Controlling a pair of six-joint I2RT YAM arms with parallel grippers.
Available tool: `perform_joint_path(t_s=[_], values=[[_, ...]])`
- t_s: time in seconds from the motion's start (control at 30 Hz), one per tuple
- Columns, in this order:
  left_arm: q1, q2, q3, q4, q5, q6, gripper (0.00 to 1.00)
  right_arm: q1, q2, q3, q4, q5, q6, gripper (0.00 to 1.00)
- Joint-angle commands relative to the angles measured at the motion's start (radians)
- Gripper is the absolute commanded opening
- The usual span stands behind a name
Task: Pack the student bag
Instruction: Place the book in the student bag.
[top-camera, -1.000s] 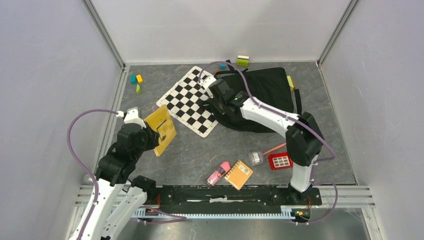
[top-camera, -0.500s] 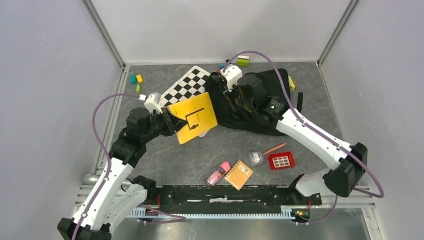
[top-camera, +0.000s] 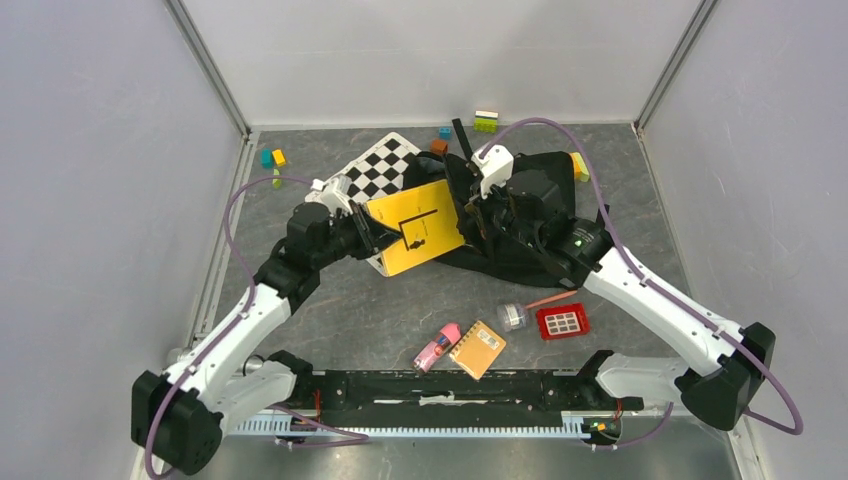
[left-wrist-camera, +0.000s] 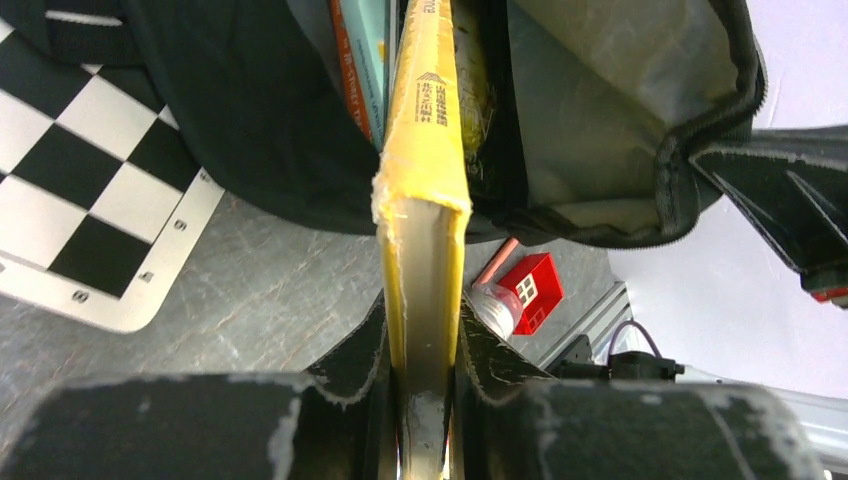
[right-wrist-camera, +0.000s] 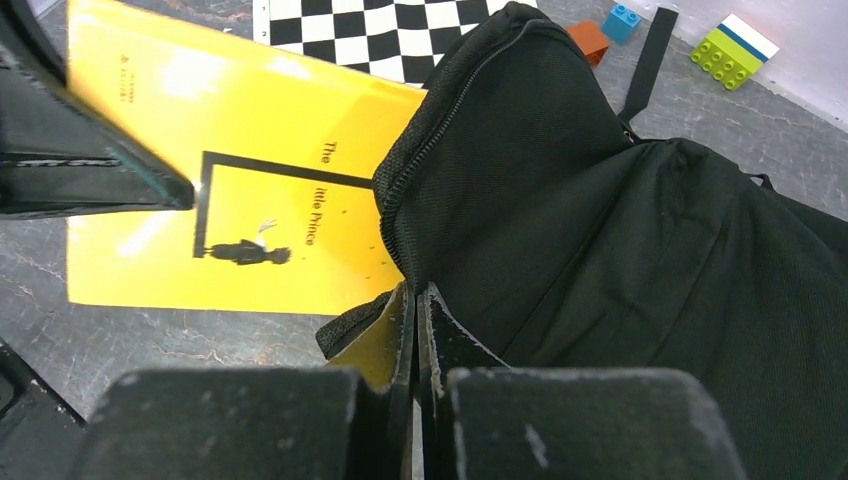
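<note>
The student bag (top-camera: 548, 170) is a black backpack lying at the back right. It also shows in the right wrist view (right-wrist-camera: 620, 250), and its mouth gapes with grey lining in the left wrist view (left-wrist-camera: 600, 100). My left gripper (top-camera: 365, 232) (left-wrist-camera: 425, 340) is shut on a yellow book (top-camera: 415, 228) (left-wrist-camera: 425, 180) (right-wrist-camera: 250, 200) titled The Little Prince. The book's far edge is at the bag's mouth, beside another book (left-wrist-camera: 360, 60) inside. My right gripper (top-camera: 470, 215) (right-wrist-camera: 415, 300) is shut on the bag's zipped rim and holds it up.
A checkerboard (top-camera: 375, 175) lies under the book's left side. Near the front lie a pink tube (top-camera: 437, 346), an orange notebook (top-camera: 478, 348), a clear roll (top-camera: 512, 316), a pencil (top-camera: 548, 297) and a red calculator (top-camera: 561, 321). Toy bricks (top-camera: 486, 121) (top-camera: 272, 158) sit by the back wall.
My left arm has carried the yellow book from the left side rightward up to the bag's mouth. My right arm has shifted right along the bag and holds its rim.
</note>
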Motion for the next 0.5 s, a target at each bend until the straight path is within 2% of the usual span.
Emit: perform_joint_path(t_s=[0.0,0.2,0.33,0.47], values=[[-0.009,0.067,0.050,0.280,0.061,-0.060,0.02,0.016,-0.057,0.010,0.129,-0.047,0.035,0.00],[-0.013,0.226,0.103,0.327,0.114,-0.054,0.02,0.016,-0.057,0.002,0.144,-0.068,0.044,0.00],[-0.035,0.342,0.123,0.431,0.152,-0.093,0.02,0.015,-0.055,-0.008,0.161,-0.079,0.048,0.00],[-0.073,0.488,0.198,0.453,0.156,-0.050,0.02,0.016,-0.054,-0.016,0.169,-0.085,0.058,0.00]])
